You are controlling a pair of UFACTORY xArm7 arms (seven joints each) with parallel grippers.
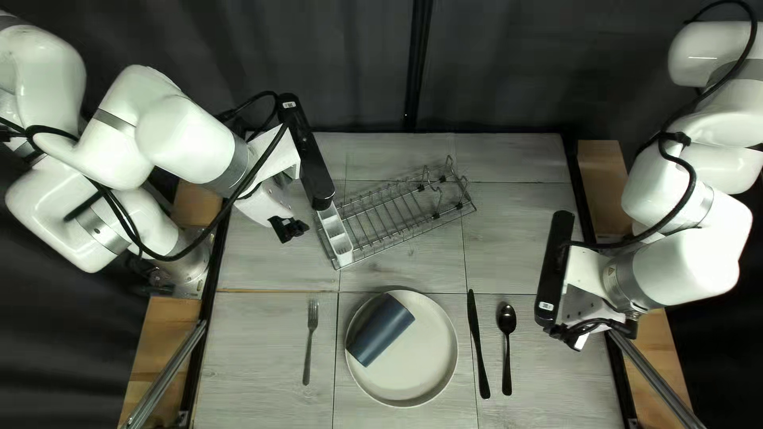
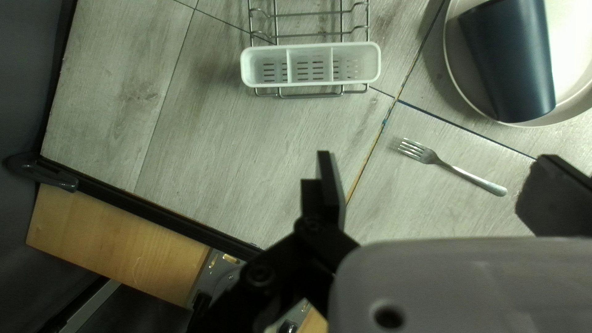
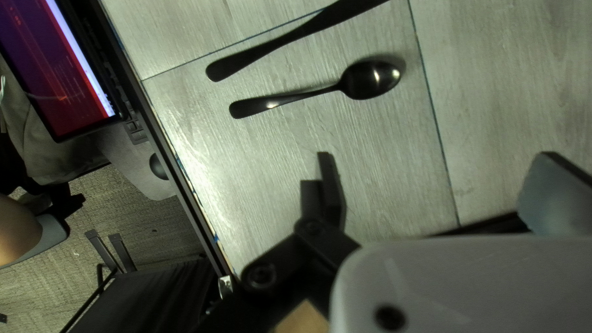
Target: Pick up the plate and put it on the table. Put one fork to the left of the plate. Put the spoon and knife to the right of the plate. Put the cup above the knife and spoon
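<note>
Cup (image 1: 381,330) lies on plate (image 1: 421,353), prob. parked; I want R gripper above knife (image 1: 478,342) & spoon (image 1: 506,319). L gripper (image 2: 441,191), R gripper (image 3: 441,191) both released.

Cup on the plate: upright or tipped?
Tipped. The cup lies on its side on the plate; both the top left and left wrist views show its long side wall.

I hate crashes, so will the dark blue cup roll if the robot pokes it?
The cup might roll, being round and on its side. It would probably curve, since it narrows toward one end. The raised rim of the plate may slow it.
</note>
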